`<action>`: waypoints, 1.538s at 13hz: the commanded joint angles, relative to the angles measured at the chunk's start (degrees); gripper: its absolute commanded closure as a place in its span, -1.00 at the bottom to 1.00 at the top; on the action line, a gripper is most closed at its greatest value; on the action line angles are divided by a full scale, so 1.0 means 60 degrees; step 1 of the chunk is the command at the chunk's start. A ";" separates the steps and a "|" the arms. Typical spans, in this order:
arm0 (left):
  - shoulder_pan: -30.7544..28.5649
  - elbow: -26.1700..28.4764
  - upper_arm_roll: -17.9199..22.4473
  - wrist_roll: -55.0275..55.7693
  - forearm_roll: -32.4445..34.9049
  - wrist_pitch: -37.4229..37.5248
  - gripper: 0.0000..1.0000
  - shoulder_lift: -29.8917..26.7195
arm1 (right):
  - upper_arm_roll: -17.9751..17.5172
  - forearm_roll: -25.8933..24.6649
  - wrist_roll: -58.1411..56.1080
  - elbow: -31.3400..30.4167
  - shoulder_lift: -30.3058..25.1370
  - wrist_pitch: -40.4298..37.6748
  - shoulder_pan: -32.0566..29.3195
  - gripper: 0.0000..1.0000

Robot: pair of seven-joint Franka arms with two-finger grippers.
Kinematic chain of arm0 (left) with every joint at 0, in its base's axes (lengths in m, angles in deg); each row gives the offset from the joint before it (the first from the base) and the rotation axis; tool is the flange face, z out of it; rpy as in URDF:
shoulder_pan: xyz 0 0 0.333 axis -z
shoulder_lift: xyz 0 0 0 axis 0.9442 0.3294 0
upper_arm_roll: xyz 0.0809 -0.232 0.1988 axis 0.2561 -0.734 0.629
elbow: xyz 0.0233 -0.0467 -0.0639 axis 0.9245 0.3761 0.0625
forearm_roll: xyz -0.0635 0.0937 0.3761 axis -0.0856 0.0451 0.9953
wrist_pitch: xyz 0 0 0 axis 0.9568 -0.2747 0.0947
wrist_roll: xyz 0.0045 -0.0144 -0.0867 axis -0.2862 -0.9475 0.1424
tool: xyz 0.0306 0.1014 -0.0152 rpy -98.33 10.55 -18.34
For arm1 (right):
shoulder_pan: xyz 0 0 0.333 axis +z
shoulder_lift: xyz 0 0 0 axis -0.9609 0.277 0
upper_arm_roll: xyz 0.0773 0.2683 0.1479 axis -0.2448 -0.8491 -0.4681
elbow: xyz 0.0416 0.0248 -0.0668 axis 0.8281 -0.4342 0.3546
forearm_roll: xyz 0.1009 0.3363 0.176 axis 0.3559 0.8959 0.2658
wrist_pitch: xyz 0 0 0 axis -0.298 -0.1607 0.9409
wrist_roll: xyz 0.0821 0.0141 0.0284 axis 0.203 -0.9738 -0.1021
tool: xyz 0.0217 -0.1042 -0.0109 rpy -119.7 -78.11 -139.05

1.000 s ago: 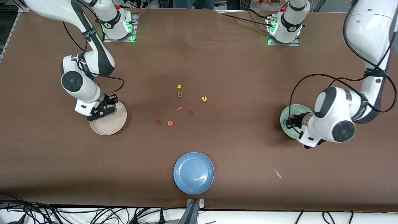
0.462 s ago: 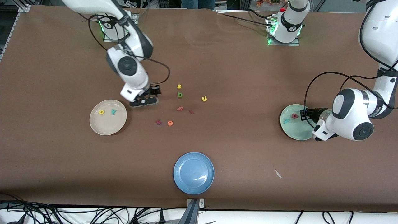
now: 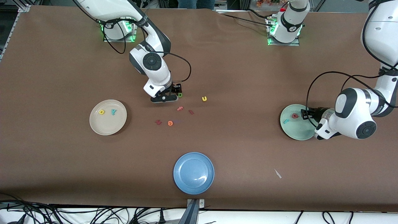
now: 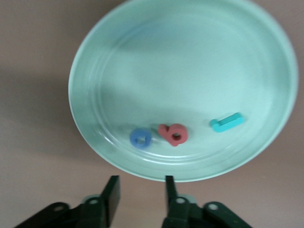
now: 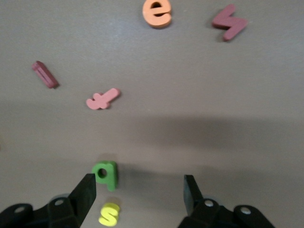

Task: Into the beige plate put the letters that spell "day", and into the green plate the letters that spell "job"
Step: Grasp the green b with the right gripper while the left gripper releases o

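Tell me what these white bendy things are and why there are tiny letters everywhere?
They are two robot arms sorting foam letters. One picture looks down from above; two come from cameras on the wrists. The right end effector is open over the dark green letter, holding nothing. The left end effector, open and empty, is at the green plate, where the blue "o", red-pink letter and teal hook lie. The beige plate holds a yellow letter and a teal "y". An empty blue plate sits nearest the camera.
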 commanded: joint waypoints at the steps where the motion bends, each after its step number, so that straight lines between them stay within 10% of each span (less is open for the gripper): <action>1: -0.0008 -0.0335 -0.0302 -0.0202 -0.0126 0.0099 -1.00 -0.0791 | 0.0033 -0.0292 0.0919 0.0611 0.0634 0.0189 0.0511 -0.66; 15: 0.1002 -0.2798 -0.0889 -0.0451 0.0768 0.0934 -1.00 -0.1819 | 0.0048 -0.1378 0.1494 0.0496 0.1163 0.0775 0.0704 -0.60; 20: 0.1340 -0.2988 -0.0816 -0.0422 0.0798 0.0875 -1.00 -0.1760 | 0.0048 -0.1378 0.1465 0.0495 0.1134 0.0761 0.0674 0.14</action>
